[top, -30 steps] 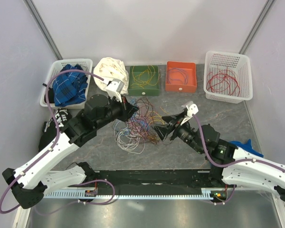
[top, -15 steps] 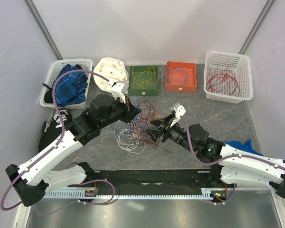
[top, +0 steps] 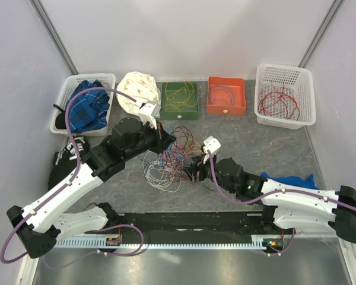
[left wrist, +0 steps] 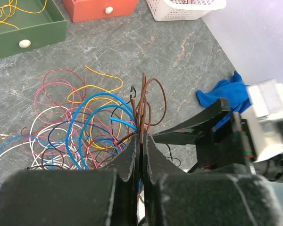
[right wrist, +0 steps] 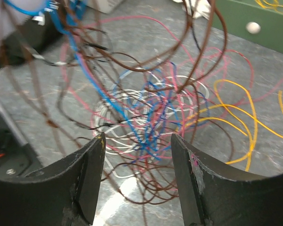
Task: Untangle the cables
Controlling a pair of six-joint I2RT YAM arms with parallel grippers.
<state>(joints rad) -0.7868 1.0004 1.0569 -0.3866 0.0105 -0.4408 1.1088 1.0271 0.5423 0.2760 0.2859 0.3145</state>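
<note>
Top external view: the cables [top: 166, 160] lie in a loose, knotted heap about the middle of the grey marbled counter [top: 273, 145], between the two arms. The left hand [left wrist: 140, 141] is clenched on a few brown strands of that heap. They rise straight out of its closed fingertips, and blue, pink, yellow and white loops spread over the counter beyond. The right hand [right wrist: 137, 139] reaches into the heap from the opposite side and is released, its two fingers standing well apart. Brown, blue, pink and white loops hang and lie before the gap, and none is pinched. The two hands are near each other over the tangle. Along the far edge of the counter stand a green tray [top: 179, 110] with yellow wires in it, an orange tray [top: 226, 107] with pinkish wires, and a white basket [top: 285, 122] with red wires. A blue cloth [top: 291, 178] lies just beside the right arm.
</note>
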